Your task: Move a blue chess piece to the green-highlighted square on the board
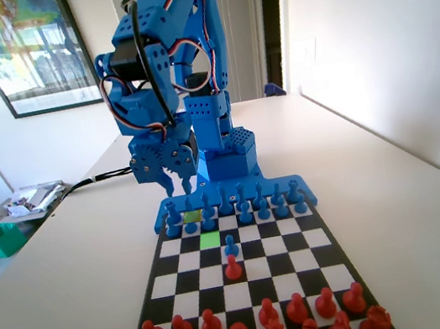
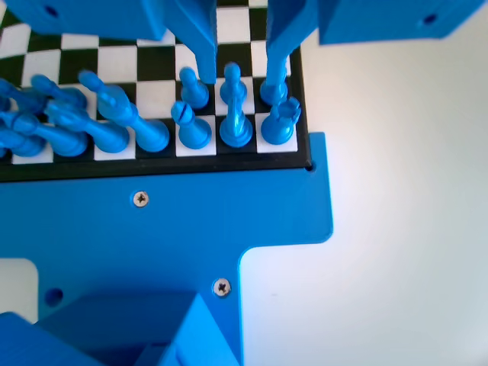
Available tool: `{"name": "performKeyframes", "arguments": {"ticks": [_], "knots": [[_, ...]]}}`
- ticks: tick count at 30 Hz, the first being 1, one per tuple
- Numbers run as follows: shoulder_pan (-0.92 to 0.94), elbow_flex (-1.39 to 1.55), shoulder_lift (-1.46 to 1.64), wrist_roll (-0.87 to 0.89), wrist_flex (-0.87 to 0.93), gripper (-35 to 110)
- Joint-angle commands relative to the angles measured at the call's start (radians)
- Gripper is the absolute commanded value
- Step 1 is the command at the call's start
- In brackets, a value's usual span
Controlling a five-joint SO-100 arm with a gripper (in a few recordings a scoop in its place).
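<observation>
A: Log entry, remote station; what do you have on the gripper (image 1: pixel 172 173)?

B: In the fixed view I see it hanging above the board's (image 1: pixel 335 257) far edge, over the left part of the blue back rows, clear of the pieces; in the wrist view its two jaws come down from the top edge with a plain gap between them, so I read it as parted; nothing is held between them.

A: And under the jaws?

B: Wrist view: the tips (image 2: pixel 207 72) stand over the second-row pawns near the board's right corner; one blue chess piece (image 2: pixel 194 91) sits just beside the left jaw tip, another pawn (image 2: pixel 232 85) lies in the gap; I cannot tell whether a jaw touches either.

A: Target square?

B: The green-highlighted square (image 1: pixel 209 240) is in the third row from the far edge, left of centre, bare; a duller yellow-green square (image 1: pixel 192 216) lies two rows farther, one file left, among the blue pieces.

A: Anything else mid-board?

B: A lone blue pawn (image 1: pixel 231 247) just right of the green square, one row nearer me; a red pawn (image 1: pixel 233 268) directly in front of it; red pieces (image 1: pixel 270 326) fill the near edge.
</observation>
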Motion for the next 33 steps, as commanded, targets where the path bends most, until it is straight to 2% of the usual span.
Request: {"name": "performKeyframes", "arguments": {"ticks": [1,33], "knots": [[0.005,-0.005,0.006,-0.008,0.006,11],[-0.003,0.061,-0.100,-0.031,-0.170,10]]}}
